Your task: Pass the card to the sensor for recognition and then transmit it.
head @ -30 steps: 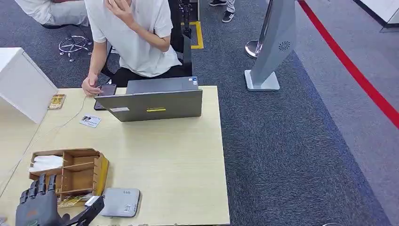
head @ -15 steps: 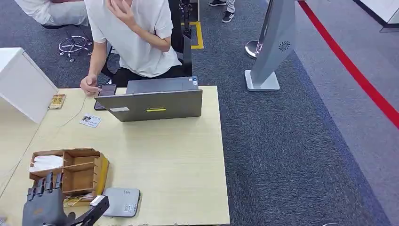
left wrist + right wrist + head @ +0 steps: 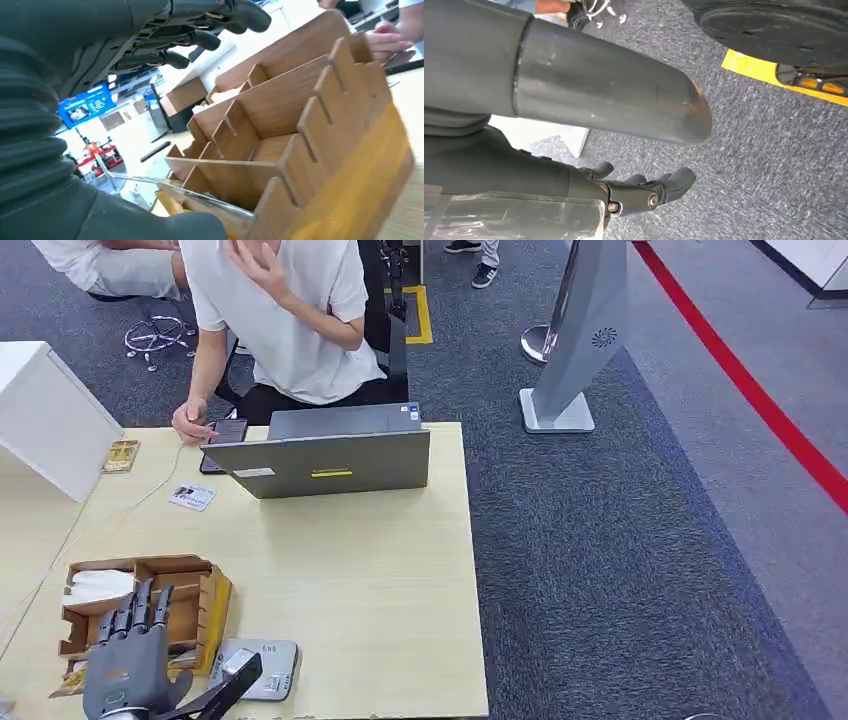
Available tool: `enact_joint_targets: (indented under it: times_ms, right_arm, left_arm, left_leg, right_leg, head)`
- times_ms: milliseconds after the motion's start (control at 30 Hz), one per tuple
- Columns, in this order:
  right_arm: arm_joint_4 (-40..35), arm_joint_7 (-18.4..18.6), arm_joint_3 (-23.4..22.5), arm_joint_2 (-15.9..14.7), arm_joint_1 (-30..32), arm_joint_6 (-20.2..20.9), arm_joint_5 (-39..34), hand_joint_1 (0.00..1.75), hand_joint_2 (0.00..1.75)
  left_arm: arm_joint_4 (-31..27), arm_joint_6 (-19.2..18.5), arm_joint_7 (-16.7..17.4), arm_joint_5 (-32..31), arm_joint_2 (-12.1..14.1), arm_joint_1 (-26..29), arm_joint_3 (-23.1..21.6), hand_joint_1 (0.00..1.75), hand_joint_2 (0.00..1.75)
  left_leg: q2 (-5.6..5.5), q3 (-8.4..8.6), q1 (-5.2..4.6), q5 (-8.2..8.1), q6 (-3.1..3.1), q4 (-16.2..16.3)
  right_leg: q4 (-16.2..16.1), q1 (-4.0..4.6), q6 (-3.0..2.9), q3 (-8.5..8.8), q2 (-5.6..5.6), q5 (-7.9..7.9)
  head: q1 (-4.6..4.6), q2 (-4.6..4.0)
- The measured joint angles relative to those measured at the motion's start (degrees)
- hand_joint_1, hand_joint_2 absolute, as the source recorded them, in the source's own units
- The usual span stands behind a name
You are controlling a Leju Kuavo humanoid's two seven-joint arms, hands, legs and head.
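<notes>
Left hand [image 3: 128, 665]: hovers over the near end of the wooden organizer [image 3: 190, 595] at the table's near left corner, fingers [image 3: 140, 610] stretched forward and apart, thumb [image 3: 232, 680] out to the side short of the grey sensor. It holds nothing. In the left wrist view the dark fingers [image 3: 200, 37] sit above the wooden dividers [image 3: 300, 125] without touching them.

Right hand [image 3: 644, 192]: hangs low over grey carpet [image 3: 764, 150] in its wrist view, fingers partly curled. I cannot tell whether it is open or closed.

Card [image 3: 70, 680]: a yellowish card lies at the near end of the organizer, partly hidden under the left hand. In the left wrist view its thin edge [image 3: 200, 200] shows in the nearest slot.

Sensor [image 3: 265, 665]: a flat grey pad on the table [image 3: 370, 590], just beside the organizer's near right corner.

Organizer contents: white paper [image 3: 97, 585] in the far left compartment.

Table, far side: an open grey laptop [image 3: 325, 460]; a small white badge [image 3: 191, 497] on the tabletop to its left.

Person: seated behind the laptop in a white shirt [image 3: 285, 310], one hand [image 3: 190, 422] resting by a dark phone [image 3: 225, 435].

Floor: a grey kiosk stand [image 3: 585, 340] and a red line [image 3: 750, 390] on the carpet.
</notes>
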Motion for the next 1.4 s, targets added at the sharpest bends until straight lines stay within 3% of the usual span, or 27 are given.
enact_joint_targets:
  times_ms: [467, 700, 1300, 1400]
  right_arm:
    - [0.02, 0.0, -0.02, -0.02, -0.01, 0.15, 0.2, 0.0, 0.0]
    - [0.37, -0.59, -0.22, -0.02, -0.2, 0.53, 1.09, 0.0, 0.0]
    - [1.05, -0.81, -1.2, -0.02, -0.82, 0.83, 1.99, 0.0, 0.0]
    - [1.11, -0.76, -1.2, -0.02, -0.87, 0.83, 2.03, 0.0, 0.0]
  left_arm:
    - [-0.02, -1.68, 0.28, 0.0, 0.22, 0.03, -0.63, 0.0, 1.75]
    - [-1.53, -5.42, 5.6, -0.02, 0.59, 0.39, -0.61, 0.0, 1.75]
    - [-4.55, -7.45, 6.27, -0.02, 0.74, 1.31, -0.35, 0.0, 1.75]
    - [-4.85, -8.57, 7.94, -0.02, 0.74, 1.33, -0.33, 0.0, 1.75]
  left_leg:
    - [-0.01, -0.02, 0.0, 0.0, 0.0, 0.0]
    - [-0.01, -0.03, 0.0, 0.0, 0.0, 0.0]
    - [-0.02, -0.03, 0.0, 0.0, 0.0, 0.0]
    - [-0.02, -0.03, 0.0, 0.0, 0.0, 0.0]
  right_leg:
    - [0.0, 0.0, 0.0, 0.0, 0.0, 0.0]
    - [0.0, 0.0, 0.0, 0.01, -0.01, 0.0]
    - [0.0, 0.0, 0.0, 0.02, -0.01, 0.0]
    - [0.0, 0.0, 0.0, 0.01, -0.01, 0.0]
  head:
    - [0.0, -0.02]
    - [0.0, 0.0]
    - [0.0, 0.0]
    - [0.02, 0.0]
